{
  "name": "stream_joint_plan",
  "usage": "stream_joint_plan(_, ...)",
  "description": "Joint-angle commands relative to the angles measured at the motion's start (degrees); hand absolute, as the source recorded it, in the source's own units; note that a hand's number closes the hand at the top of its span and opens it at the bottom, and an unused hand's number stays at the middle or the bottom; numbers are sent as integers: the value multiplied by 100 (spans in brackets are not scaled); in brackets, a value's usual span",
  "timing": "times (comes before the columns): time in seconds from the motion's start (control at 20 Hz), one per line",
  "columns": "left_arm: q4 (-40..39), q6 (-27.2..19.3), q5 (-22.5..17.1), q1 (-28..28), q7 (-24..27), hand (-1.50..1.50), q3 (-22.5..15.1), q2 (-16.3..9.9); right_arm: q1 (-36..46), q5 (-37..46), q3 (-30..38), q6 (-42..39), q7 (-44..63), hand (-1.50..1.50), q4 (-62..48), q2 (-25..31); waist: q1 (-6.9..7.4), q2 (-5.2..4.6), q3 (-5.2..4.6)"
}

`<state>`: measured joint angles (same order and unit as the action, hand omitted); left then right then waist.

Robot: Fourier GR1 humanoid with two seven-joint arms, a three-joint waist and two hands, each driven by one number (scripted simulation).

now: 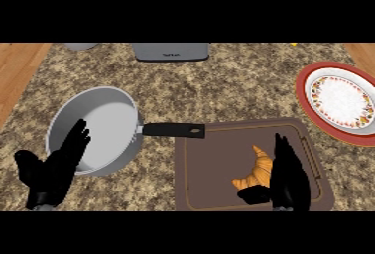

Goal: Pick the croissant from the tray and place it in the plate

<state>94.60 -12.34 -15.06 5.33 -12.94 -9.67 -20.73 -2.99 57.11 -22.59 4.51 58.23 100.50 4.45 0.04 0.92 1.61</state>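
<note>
— Where is the croissant (254, 173) sitting right now?

— It is lying on the brown tray (209, 173), in the right half of it, toward the near edge. Its pointed tip is aiming away from the robot and its fat end is curving toward the lower left.

— And the right hand (287, 176)?

— It is standing just to the right of the croissant, right up against it. The fingers (282, 149) are stretching straight out, away from the robot, running alongside the pastry's right flank. The thumb (254, 194) is poking out to the left under the croissant's near end, so the pastry is sitting in the crook between thumb and fingers. I would call the hand open; nothing is curling round the croissant. Whether the fingers are actually touching it, I cannot tell from here.

— Is the plate (338, 101) close by?

— It is lying close to the tray, up at the right edge of the granite counter (219, 89). It is white in the middle with a patterned ring and a red rim.

— What is the left hand (51, 171) doing?

— It is resting at the lower left, fingers straight and pointing up, overlapping the near rim of a grey saucepan (99, 126). The pan's black handle (172, 130) is reaching toward the tray's far left corner. It is holding nothing.

— Anything else on the counter?

— A grey appliance (170, 51) is sitting at the far edge.
</note>
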Motion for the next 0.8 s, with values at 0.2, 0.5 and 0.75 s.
stream_joint_plan(0.2,-706,-6,116,-314,-64,0,-416,627,25,-56,-258,-458,-134,150,-327,74,-109,-119,-168)
stream_joint_plan(0.5,-668,232,51,-231,-127,0,-231,492,469,303,-165,-209,-133,150,-1038,-35,-37,-123,-165)
stream_joint_plan(0.75,-637,227,150,-42,51,0,-241,645,176,830,-395,94,-236,150,-446,198,-96,-95,-168)
